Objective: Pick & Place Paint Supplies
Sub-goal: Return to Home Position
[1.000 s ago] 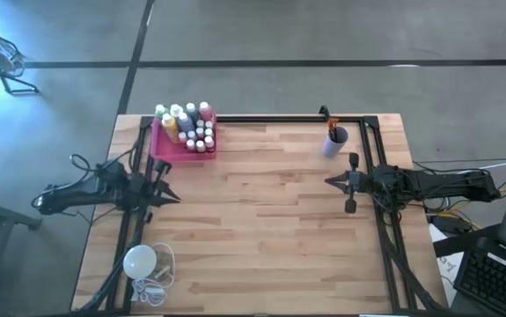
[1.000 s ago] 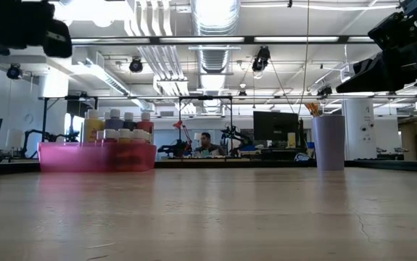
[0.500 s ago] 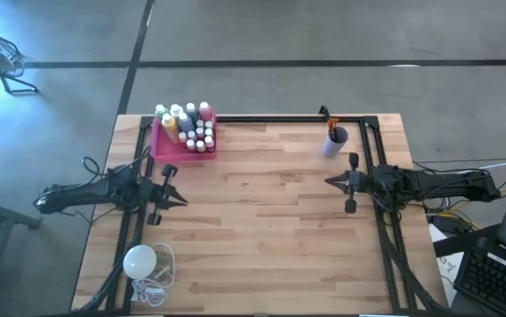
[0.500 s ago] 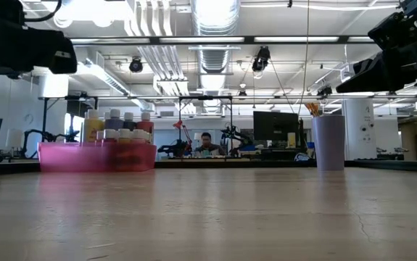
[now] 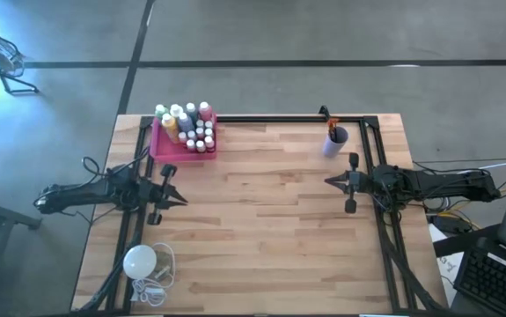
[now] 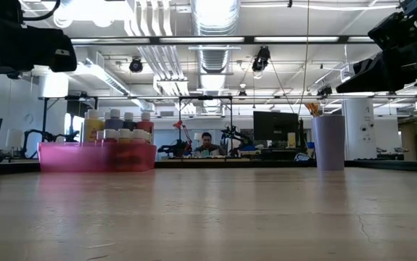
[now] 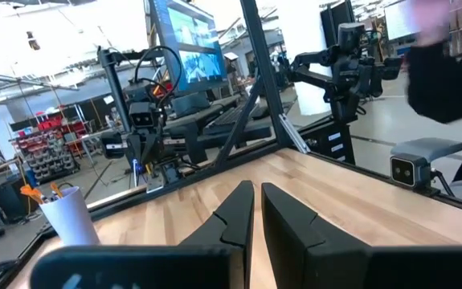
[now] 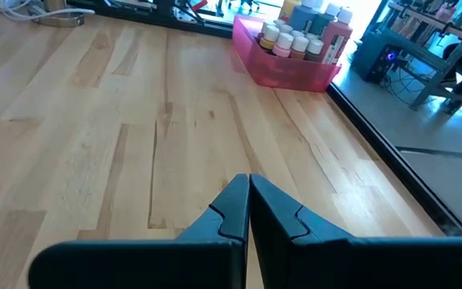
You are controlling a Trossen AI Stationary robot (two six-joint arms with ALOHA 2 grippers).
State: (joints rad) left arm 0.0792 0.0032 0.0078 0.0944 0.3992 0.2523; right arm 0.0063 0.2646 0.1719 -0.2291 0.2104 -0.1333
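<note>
Since every paint bottle in sight stands inside the pink bin, the supplies form one tight cluster at the far left of the counter. Taller bottles with yellow, purple and red bodies fill the far side of the bin, and small white-capped ones crowd its near side. From counter height the caps rise above the bin's see-through pink wall. The bin sits just inside the far left corner of the black frame that runs along the counter's edges.

Well apart from it, at the far right, a pale purple cup stands upright just beside the frame's corner. A few thin brushes rise from it, orange at their tops.

On the left side of the counter, the left arm reaches in from the edge. The left jaws point toward the middle and hang above the wood, nearer than the bin and clear of it. They are drawn together with only a thin slit between them and hold nothing. Opposite, the right arm reaches in across the right edge. The right jaws point inward, pressed together and empty, nearer than the cup and apart from it.

At the near left corner rests a white bulb with its coiled cord. Beyond the counter, a person sits among desks and monitors.
</note>
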